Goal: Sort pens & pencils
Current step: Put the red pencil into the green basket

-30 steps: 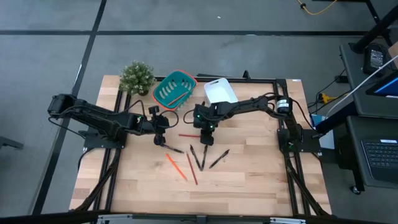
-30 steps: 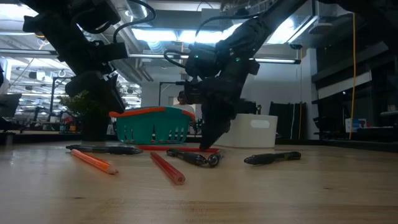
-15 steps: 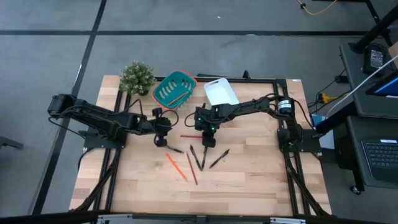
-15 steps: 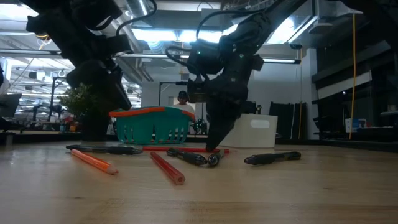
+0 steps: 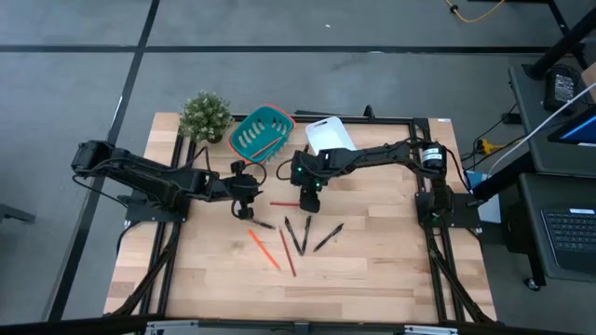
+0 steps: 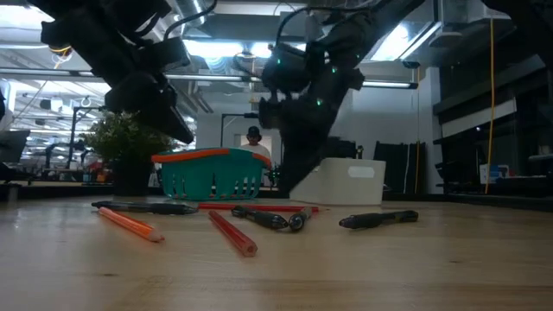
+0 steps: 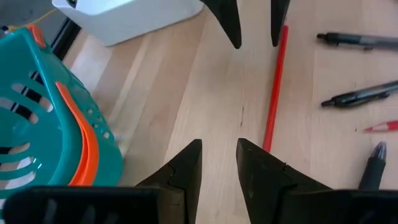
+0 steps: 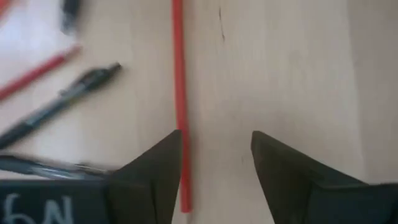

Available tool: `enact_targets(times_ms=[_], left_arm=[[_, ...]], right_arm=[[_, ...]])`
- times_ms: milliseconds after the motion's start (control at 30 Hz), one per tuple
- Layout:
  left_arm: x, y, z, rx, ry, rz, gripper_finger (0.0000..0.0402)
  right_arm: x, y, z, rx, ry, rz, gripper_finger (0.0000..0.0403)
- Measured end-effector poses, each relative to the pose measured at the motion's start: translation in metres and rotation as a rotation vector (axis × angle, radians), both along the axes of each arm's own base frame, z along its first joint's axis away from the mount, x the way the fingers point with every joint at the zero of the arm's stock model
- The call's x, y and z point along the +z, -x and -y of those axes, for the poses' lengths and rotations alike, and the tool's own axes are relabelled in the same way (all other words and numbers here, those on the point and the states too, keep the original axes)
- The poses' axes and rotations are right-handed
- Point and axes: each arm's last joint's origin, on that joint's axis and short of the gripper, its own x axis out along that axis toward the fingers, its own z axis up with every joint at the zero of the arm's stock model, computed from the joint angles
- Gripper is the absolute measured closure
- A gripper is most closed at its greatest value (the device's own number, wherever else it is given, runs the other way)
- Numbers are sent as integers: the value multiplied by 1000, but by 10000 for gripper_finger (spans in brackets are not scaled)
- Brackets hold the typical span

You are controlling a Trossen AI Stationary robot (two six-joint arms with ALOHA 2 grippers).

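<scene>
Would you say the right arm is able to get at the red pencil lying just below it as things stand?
Probably yes. The right gripper stands open right over the red pencil, which lies flat on bare wood, apart from the pens. One finger sits almost above the pencil, so a slight sideways shift seems needed.

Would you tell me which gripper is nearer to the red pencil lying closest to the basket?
Right. The right gripper hangs open directly over one end of that red pencil, while the left gripper hovers off beyond its other end.
</scene>
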Motion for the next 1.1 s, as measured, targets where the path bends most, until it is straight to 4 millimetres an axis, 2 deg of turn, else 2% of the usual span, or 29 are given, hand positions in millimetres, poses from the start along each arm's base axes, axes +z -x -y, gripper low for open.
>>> enact_targets(times_ms=[167,300,467,567,667,767,867,967,1100], left_arm=[[5,-4,0,0,-16,63,308],[9,-8,0,-17,-34,114,308],[15,-12,1,-84,-25,164,308],[20,-15,1,-126,12,180,308],[23,-17,-2,-124,20,185,308],[20,-22,-5,-131,55,161,308],[13,-36,-9,-148,94,115,308],[8,-54,-12,-149,91,1,308],[9,-76,-14,-136,102,-150,308]], right_arm=[[24,-4,1,36,-16,-43,221],[42,3,-2,127,3,-108,223],[66,12,-4,119,48,-44,223],[78,27,-4,84,114,-4,223],[93,48,-3,20,183,106,223],[100,71,-5,-23,220,260,223],[104,93,-8,-41,252,436,223],[102,114,-11,-80,291,536,223],[86,138,-13,-108,337,557,223]])
